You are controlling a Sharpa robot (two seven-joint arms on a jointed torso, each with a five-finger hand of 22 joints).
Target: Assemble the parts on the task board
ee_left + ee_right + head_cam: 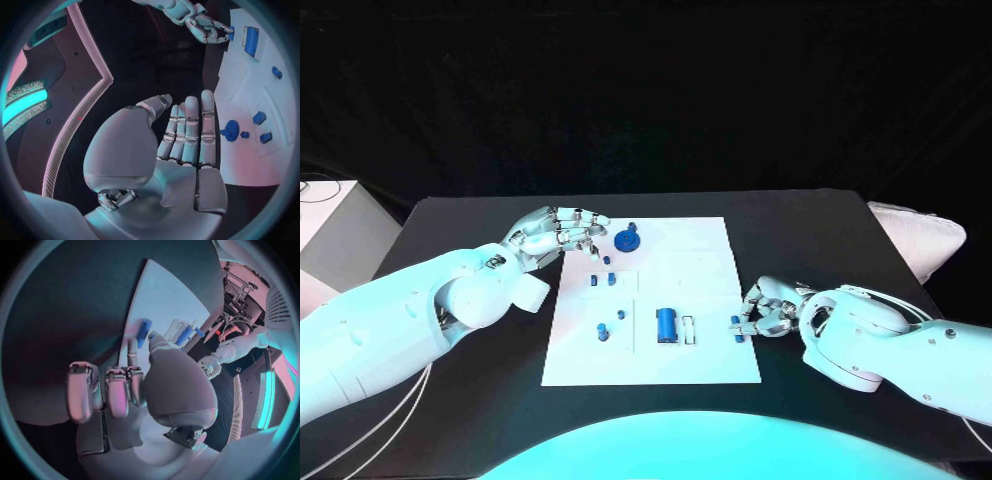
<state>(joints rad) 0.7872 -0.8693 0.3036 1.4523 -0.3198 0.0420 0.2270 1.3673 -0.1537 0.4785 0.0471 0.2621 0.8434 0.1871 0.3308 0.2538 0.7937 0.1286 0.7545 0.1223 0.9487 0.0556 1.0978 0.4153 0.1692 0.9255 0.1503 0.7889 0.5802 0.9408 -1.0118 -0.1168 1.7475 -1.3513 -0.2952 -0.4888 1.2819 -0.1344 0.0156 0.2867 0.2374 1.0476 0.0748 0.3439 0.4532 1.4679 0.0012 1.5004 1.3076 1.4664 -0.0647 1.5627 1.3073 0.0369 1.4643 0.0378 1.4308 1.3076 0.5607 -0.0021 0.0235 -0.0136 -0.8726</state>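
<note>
Right hand (776, 315) at the task board (689, 290) right edge, fingers pinching a small blue part (736, 326). Left hand (560, 232), fingers straight and empty, hovers near the round blue part (627, 241).

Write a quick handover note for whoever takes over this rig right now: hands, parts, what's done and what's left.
Left hand: holds nothing, fingers extended together, hovering near the round blue part at the task board's far edge.
Right hand: at the board's right edge, pinching a small blue part.
Parts: a blue block near the board's middle and several small blue pieces left of it.
Done: cannot tell which parts are seated.
Left: place the pinched part, then the rest.
</note>
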